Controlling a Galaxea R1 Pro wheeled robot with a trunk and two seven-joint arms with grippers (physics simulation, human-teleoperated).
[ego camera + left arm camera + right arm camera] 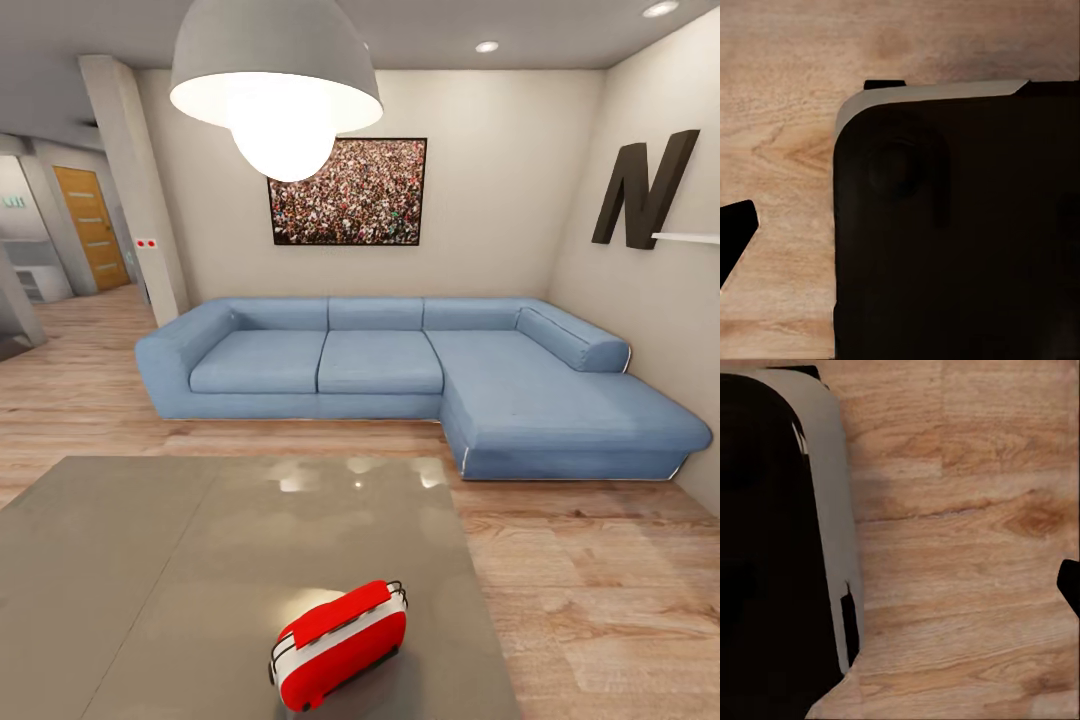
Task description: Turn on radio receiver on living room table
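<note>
Likely light, rigid radio receiver [338,645] sat on table [150,560]; press dial, don't lift. Jaw state untellable.

The desk [120,560] is cut off at the head view's bottom and left edges; the radio's [338,645] dial faces away, unseen.

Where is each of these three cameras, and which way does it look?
Head view: on the robot's head, facing forward and down over the table and red radio toward the sofa.
Left wrist view: by the left arm's fingers, looking at the floor; dark robot body beside it.
Right wrist view: likewise, floor and dark body.
Both wrist views share the wood floor.
</note>
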